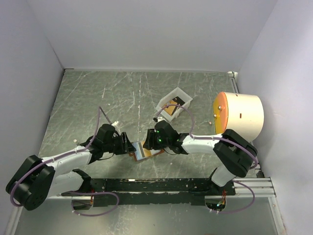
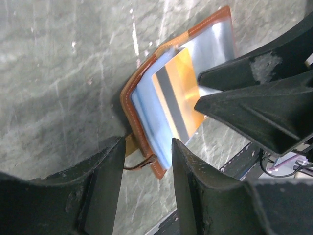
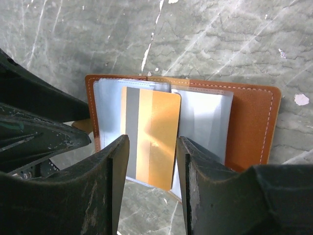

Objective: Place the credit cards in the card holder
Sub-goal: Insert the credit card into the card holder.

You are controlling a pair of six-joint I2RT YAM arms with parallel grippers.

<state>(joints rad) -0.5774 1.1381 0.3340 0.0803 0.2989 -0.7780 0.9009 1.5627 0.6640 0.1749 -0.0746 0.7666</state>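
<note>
Top view: card holder (image 1: pixel 142 154) lies open on the tabletop (image 1: pixel 98 98) by the near edge, about mid-width, with the left gripper (image 1: pixel 128 146) at its left side and the right gripper (image 1: pixel 148 143) at its right. A white tray (image 1: pixel 180 95) sits right of centre, farther back, with a spare card (image 1: pixel 170 110) in it. Left wrist view: my left jaws stand apart, the holder's side tab (image 2: pixel 141 165) between them, not clamped. An orange card (image 2: pixel 178 95) lies slanted on the clear pockets (image 2: pixel 215 44). Right wrist view: my right jaws straddle that card's long sides; I can't tell if they pinch it or just hover. Its far end shows uncovered and the card lies within the holder's outline. I judge this as insertion, partway. Next move needs the holder pinned and the card pushed deeper, kept flat.
</note>
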